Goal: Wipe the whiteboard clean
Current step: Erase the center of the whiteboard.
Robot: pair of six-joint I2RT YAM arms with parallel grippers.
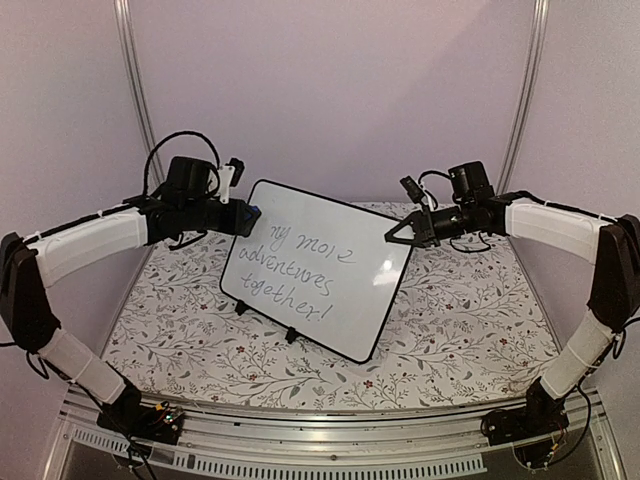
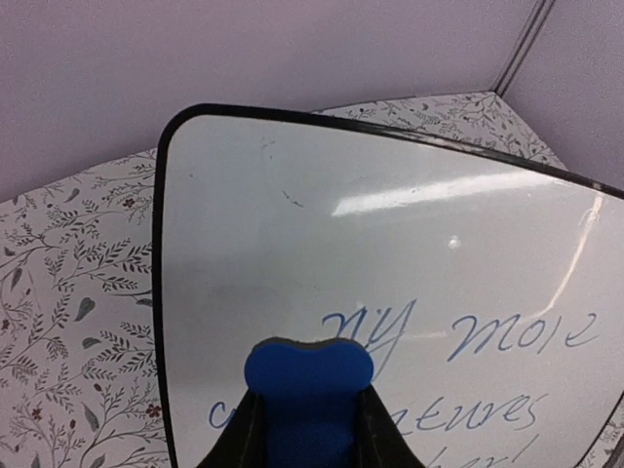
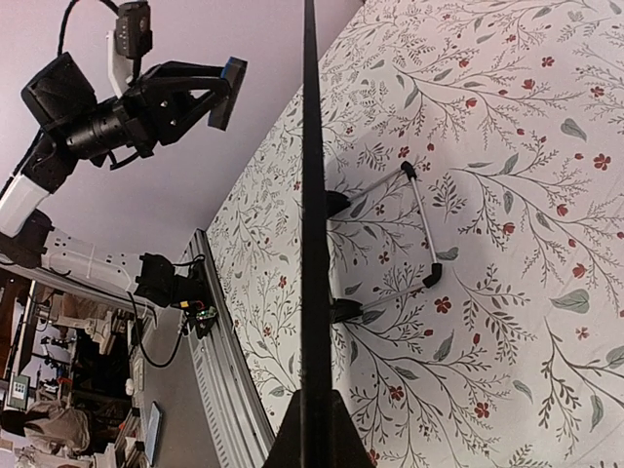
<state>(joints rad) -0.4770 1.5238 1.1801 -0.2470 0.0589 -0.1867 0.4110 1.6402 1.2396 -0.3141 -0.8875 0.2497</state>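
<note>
1. Nearest the arms' bases, a matte white tablecloth [image 1: 450,330] printed with grey sprigs and small red flowers covers the table.
2. At mid-table stands the glossy white rectangular whiteboard [image 1: 320,270], with a thin black frame and rounded corners. It leans back on small black feet [image 1: 243,308] and a thin wire prop [image 3: 419,219], and blue-grey handwriting runs across its face.
3. The whiteboard looks light, stiff and slick. A push on its face would likely tip or slide it, so the frame edge is the place to hold.
4. The right gripper [image 1: 400,236] is clamped on the frame at the upper right edge, steadying the whiteboard.
5. The left gripper [image 1: 238,218] is closed on a small blue, soft-looking eraser [image 2: 308,385], held just off the top left corner and apart from the face.
6. Beyond, a plain lilac wall [image 1: 330,90] closes the scene.
</note>
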